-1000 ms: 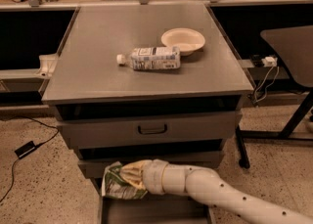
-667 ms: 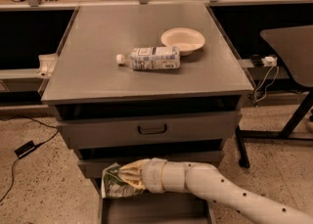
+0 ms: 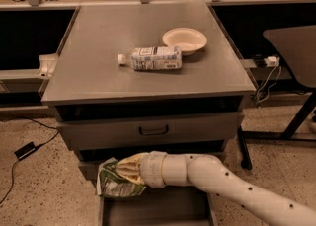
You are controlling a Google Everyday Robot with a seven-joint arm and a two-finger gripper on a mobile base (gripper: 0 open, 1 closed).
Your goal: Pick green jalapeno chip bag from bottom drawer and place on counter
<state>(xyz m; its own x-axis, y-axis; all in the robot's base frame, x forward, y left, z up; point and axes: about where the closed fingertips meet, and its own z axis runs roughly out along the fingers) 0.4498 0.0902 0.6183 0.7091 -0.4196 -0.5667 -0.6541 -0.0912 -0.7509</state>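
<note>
The green jalapeno chip bag point(image 3: 112, 179) is crinkled light green with white and dark print. It hangs in my gripper point(image 3: 126, 169), above the left front of the open bottom drawer point(image 3: 153, 210). My gripper is shut on the bag's right end. My white arm point(image 3: 232, 185) reaches in from the lower right. The grey counter point(image 3: 98, 47) lies above, with the bag well below its front edge.
A clear plastic bottle with a white label point(image 3: 153, 58) lies on its side mid-counter. A white bowl point(image 3: 184, 39) sits behind it. A drawer with a dark handle point(image 3: 153, 131) is above the bag. A dark table point(image 3: 294, 42) stands at right; cables point(image 3: 24, 148) lie on the floor left.
The gripper and bag have shifted very slightly; the bag stays held above the bottom drawer. Nothing else has moved.
</note>
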